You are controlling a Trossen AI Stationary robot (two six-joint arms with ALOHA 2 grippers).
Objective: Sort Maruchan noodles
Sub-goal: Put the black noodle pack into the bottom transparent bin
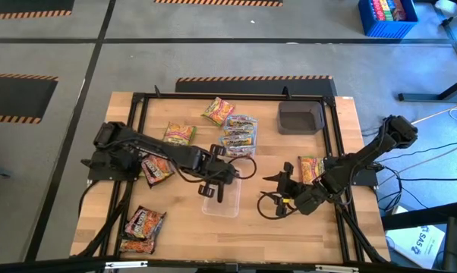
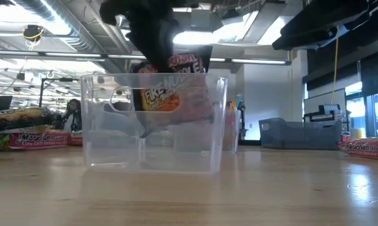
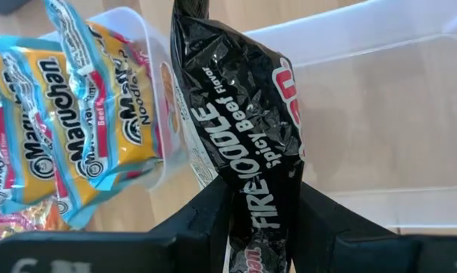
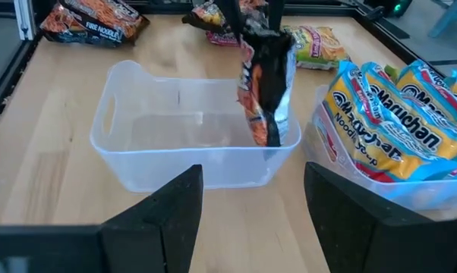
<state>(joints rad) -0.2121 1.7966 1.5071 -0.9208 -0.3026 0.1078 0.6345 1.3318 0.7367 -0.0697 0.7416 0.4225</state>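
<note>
My left gripper hangs over an empty clear tub at the table's middle, shut on a black Fire Noodle packet. My right gripper waits open just right of that tub, touching nothing. Several blue-orange Maruchan packets lie in a second clear tub behind it. Two yellow-green packets lie flat on the far part of the table. More black packets lie flat at the left and near-left corner. Another packet lies under my right arm. My left gripper pinches the black packet's upper end between its two fingers, coming from above and pointing down. The packet hangs upright below the fingers. Its lower end is down inside the clear tub's walls, above the tub's floor.
A dark grey square tray stands at the far right of the table. A black frame rail runs around the working area. Bare wood shows in front of the clear tub toward the near edge.
</note>
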